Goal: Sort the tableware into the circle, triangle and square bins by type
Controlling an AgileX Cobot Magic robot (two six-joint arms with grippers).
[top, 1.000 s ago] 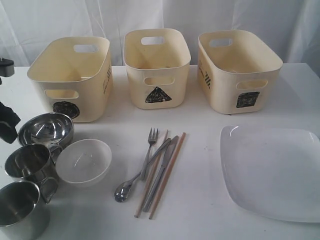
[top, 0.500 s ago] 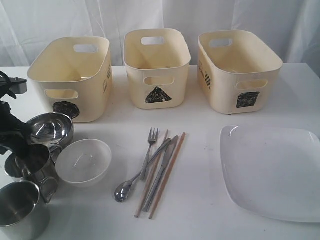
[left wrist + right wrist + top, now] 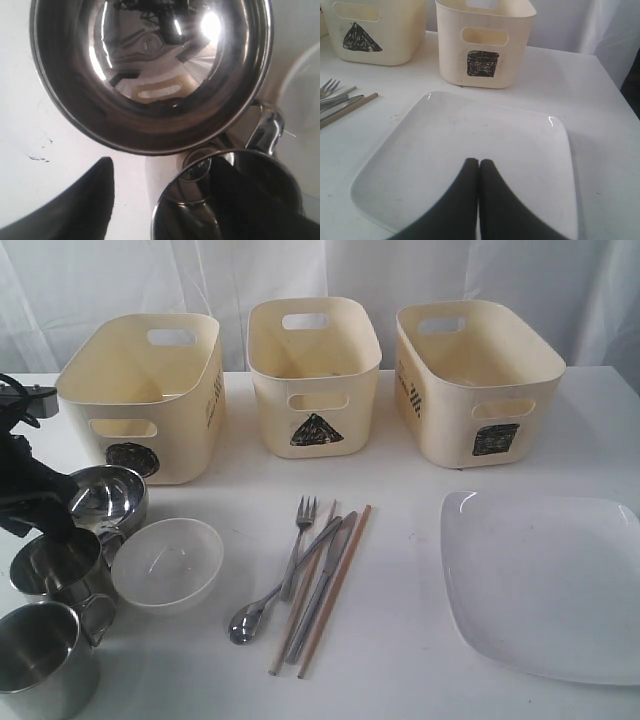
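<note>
Left gripper (image 3: 38, 512): at the left edge of the exterior frame, over the upper steel mug (image 3: 55, 565). Jaws part open. The left wrist view shows one finger (image 3: 80, 205) outside the mug and the other dipping inside its rim. It has hold of nothing.
Right gripper (image 3: 479, 163): out of the exterior view. Its own camera shows the two fingers pressed together with nothing between them, poised over the white square plate (image 3: 470, 145).
Steel bowl (image 3: 105, 495): left side, just beyond the upper mug and in front of the circle bin (image 3: 185, 435).
Lower steel mug (image 3: 40, 665): bottom left corner, handle towards the upper mug.
White bowl (image 3: 167, 562): just right of the upper mug, near the steel bowl.
Cutlery: fork (image 3: 296, 550), spoon (image 3: 243, 625), knife (image 3: 322, 585) and wooden chopsticks (image 3: 345, 565) lie bunched at lower centre, slanting and overlapping.
Plate: lower right of the exterior frame, flat on the white table (image 3: 400, 670).
Bins: three cream tubs across the upper frame. The circle bin is at left, the triangle bin (image 3: 270, 410) in the middle and the square bin (image 3: 445, 430) at right.
</note>
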